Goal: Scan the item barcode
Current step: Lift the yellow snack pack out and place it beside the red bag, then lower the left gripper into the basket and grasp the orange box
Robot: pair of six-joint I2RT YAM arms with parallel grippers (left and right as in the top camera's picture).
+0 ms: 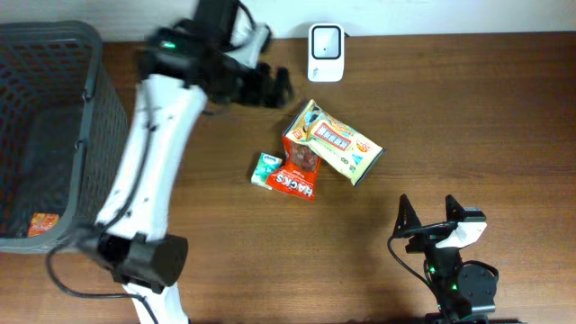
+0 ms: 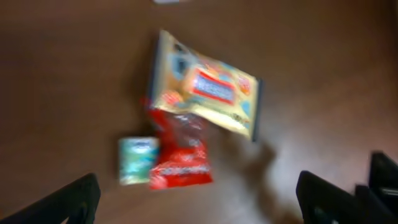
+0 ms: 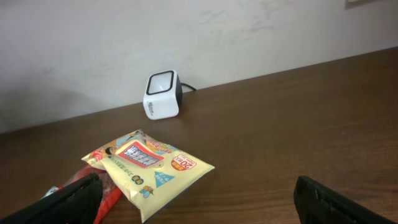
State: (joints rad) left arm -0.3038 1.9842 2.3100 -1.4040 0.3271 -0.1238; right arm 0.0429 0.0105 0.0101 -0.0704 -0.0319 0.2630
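A yellow wipes packet (image 1: 335, 144) (image 2: 205, 93) (image 3: 152, 171) lies flat mid-table, overlapping a red HACKS packet (image 1: 297, 175) (image 2: 180, 158). A small teal box (image 1: 267, 169) (image 2: 137, 160) sits just left of the red packet. The white barcode scanner (image 1: 325, 51) (image 3: 163, 94) stands at the table's far edge. My left gripper (image 1: 270, 85) (image 2: 199, 186) hovers open and empty above the table, up and left of the packets; its view is blurred. My right gripper (image 1: 427, 209) (image 3: 198, 186) rests open and empty near the front edge, facing the packets.
A dark mesh basket (image 1: 54, 99) fills the left side, with an orange item (image 1: 42, 223) lying inside it. The left arm (image 1: 153, 162) stretches from the front edge up past the basket. A pale wall (image 3: 199, 37) rises behind the scanner.
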